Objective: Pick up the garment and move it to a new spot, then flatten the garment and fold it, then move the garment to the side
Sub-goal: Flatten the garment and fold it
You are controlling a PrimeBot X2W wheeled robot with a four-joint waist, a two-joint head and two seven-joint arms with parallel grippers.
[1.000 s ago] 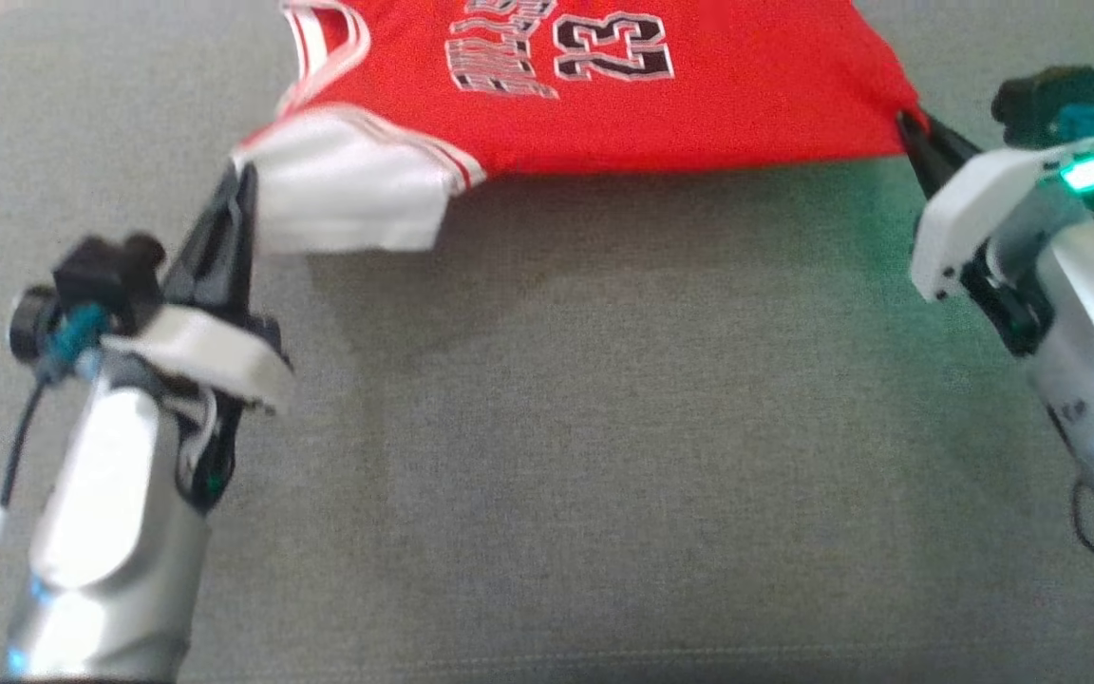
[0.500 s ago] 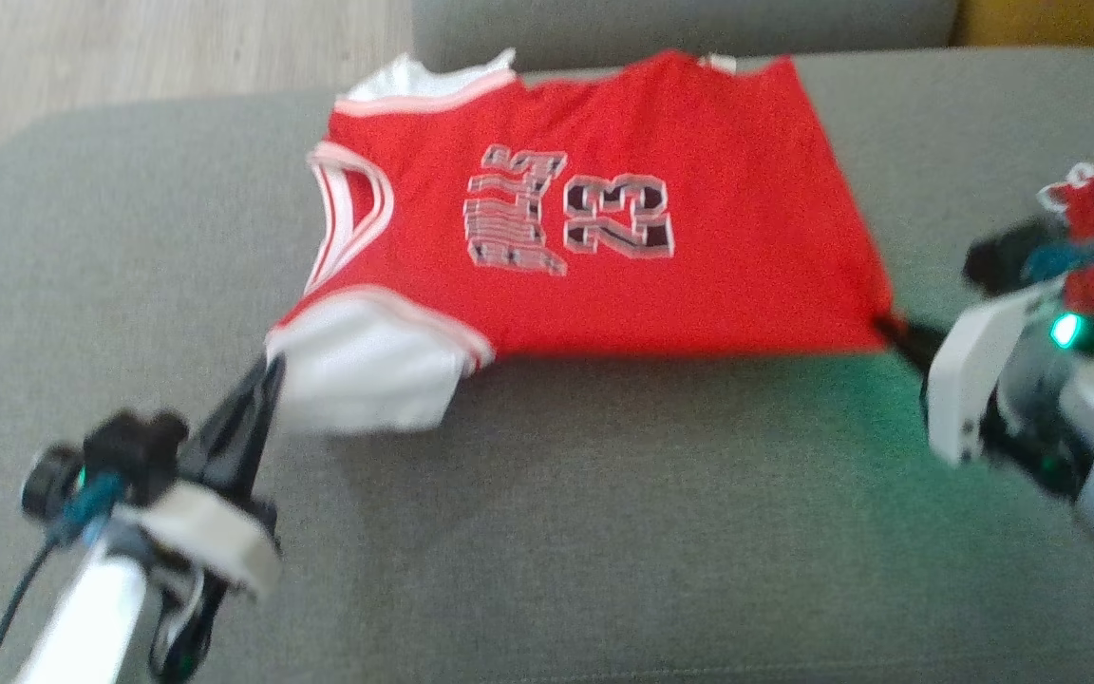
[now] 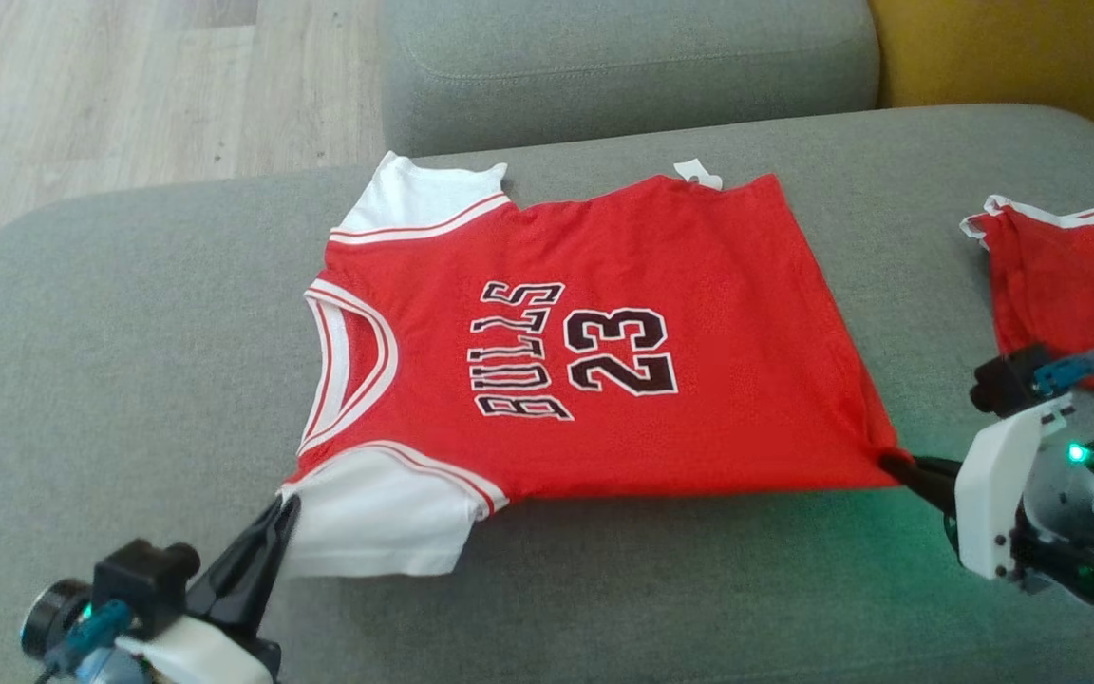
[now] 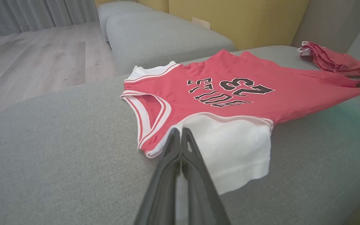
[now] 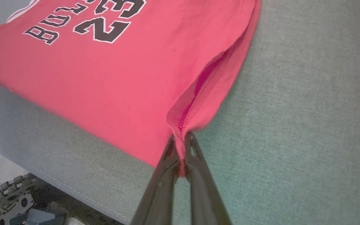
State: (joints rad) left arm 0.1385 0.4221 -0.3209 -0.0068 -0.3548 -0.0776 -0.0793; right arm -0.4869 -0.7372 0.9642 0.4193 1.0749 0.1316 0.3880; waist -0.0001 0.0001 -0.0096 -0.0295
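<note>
The garment [image 3: 699, 313], a red jersey with white sleeves and "BULLS 23" in black, lies spread over the grey couch cushion [image 3: 604, 608], its near edge lifted and pulled taut. My left gripper [image 3: 283, 502] is shut on the near white sleeve [image 3: 371, 513] at the lower left. In the left wrist view the left gripper [image 4: 180, 130] pinches the sleeve's edge [image 4: 230, 147]. My right gripper [image 3: 889, 461] is shut on the garment's near hem corner at the right. The right wrist view shows the right gripper [image 5: 181, 136] clamped on the red hem fold [image 5: 198, 93].
A smaller red piece with white edging [image 3: 1069, 275] lies crumpled on the cushion at the far right. Another grey cushion [image 3: 623, 66] stands behind, with wooden floor [image 3: 129, 85] to the far left. The cushion's front edge [image 5: 83, 197] runs below the right gripper, and a wheel [image 5: 8, 197] sits under it.
The head camera has tilted up, so the whole garment and the back cushion show now. Both grippers keep their hold on the sleeve and hem corner.
</note>
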